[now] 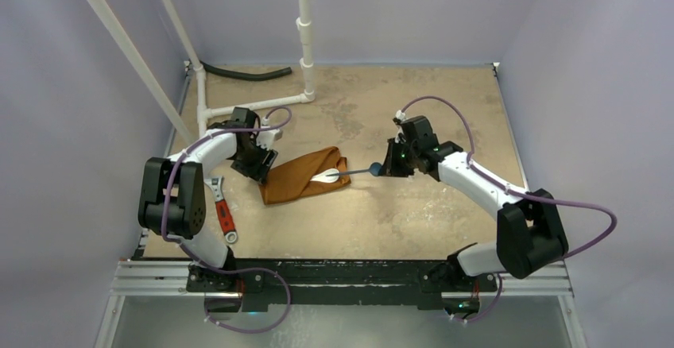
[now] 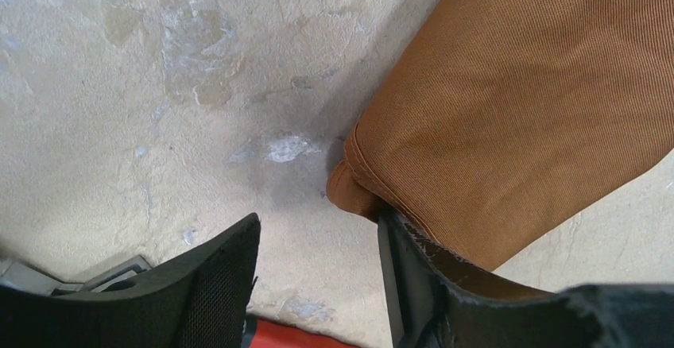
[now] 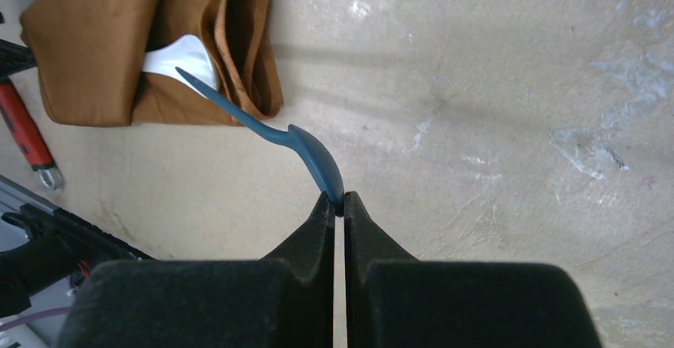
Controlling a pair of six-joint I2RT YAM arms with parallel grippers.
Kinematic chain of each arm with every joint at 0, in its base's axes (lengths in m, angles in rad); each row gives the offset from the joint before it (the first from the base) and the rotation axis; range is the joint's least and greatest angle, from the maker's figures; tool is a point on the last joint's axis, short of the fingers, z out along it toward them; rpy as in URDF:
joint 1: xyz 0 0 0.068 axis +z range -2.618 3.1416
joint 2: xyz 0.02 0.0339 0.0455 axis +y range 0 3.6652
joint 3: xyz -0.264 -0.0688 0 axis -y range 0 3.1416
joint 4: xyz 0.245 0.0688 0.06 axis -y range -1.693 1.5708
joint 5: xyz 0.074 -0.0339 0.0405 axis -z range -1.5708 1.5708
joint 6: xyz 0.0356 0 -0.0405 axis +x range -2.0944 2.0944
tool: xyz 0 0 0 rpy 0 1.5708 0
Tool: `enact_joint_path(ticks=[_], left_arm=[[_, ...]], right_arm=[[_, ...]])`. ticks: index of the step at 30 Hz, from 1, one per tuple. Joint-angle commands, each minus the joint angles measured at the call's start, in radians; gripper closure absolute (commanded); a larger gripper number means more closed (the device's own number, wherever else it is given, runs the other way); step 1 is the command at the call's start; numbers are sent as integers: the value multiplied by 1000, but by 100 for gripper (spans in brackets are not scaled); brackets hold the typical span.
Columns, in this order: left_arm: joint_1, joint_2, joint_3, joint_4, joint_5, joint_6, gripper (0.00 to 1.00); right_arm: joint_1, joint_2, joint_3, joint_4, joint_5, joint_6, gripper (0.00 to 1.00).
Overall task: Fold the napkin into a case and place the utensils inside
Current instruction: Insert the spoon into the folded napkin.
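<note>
The right gripper (image 3: 339, 204) jaws pinch just the blue utensil (image 3: 314, 157) tip, so snagging the case (image 3: 87, 54) at ten o'clock may twist it free.

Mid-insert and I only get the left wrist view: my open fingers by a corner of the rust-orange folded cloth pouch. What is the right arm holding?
Observer: The right arm's fingers are shut on the rounded end of a thin grey-blue plastic utensil.
Operator: Where does its handle point?
Observer: Toward the open mouth of the rust-orange folded cloth pouch; the handle's tip reaches it.
Operator: Anything inside already?
Observer: A small white plastic spoon lies in the mouth, its bowl showing under the blue handle's tip.
</note>
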Motion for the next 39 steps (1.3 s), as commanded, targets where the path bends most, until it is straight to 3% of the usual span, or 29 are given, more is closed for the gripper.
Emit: enact_joint_path(ticks=[1,39], left_arm=[[5,-8,-17,48,2,31,46],[5,17,-95,94,37,122,64]], right_arm=[[12,1,79,15,24,17,100],[145,223,180,103,19,84,100]])
